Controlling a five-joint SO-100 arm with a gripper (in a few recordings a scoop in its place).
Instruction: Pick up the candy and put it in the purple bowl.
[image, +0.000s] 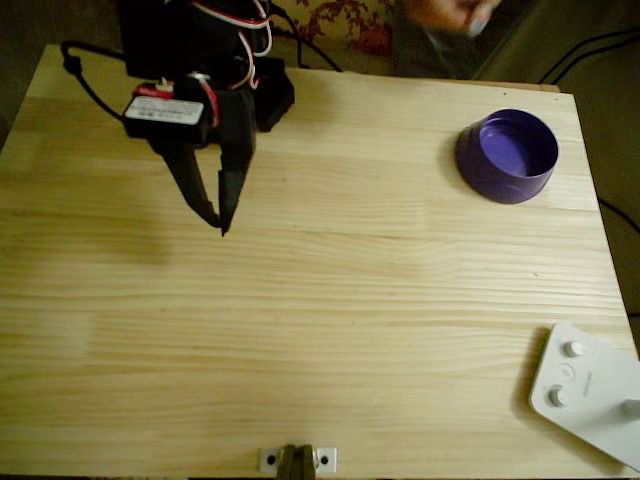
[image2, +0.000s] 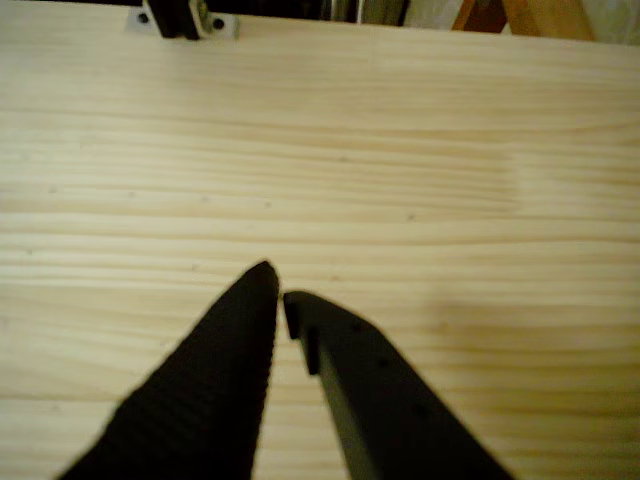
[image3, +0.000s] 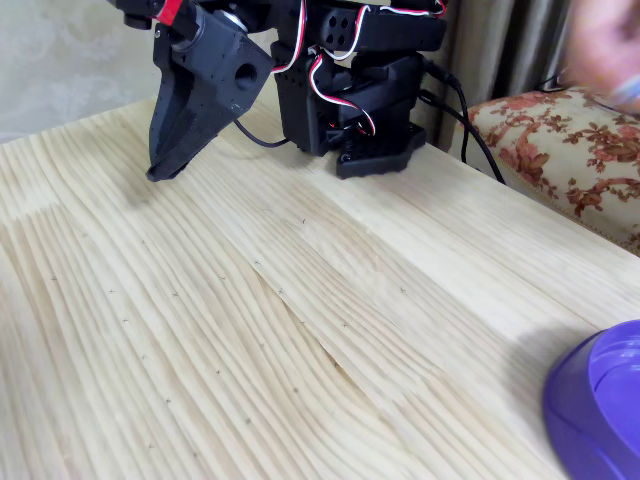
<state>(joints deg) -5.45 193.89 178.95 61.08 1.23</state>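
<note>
One round, straight-walled purple plastic bowl (image: 507, 155) sits near the far right corner of the pale pine table (image: 330, 330), well apart from the black two-finger gripper (image: 218, 222), whose tips nearly meet, pinching nothing, above bare wood.

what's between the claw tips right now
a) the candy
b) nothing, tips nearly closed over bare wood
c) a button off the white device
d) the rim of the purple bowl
b: in the wrist view the claw tips almost meet with only bare table behind them, and the overhead view shows the purple bowl far off to the right.
</note>
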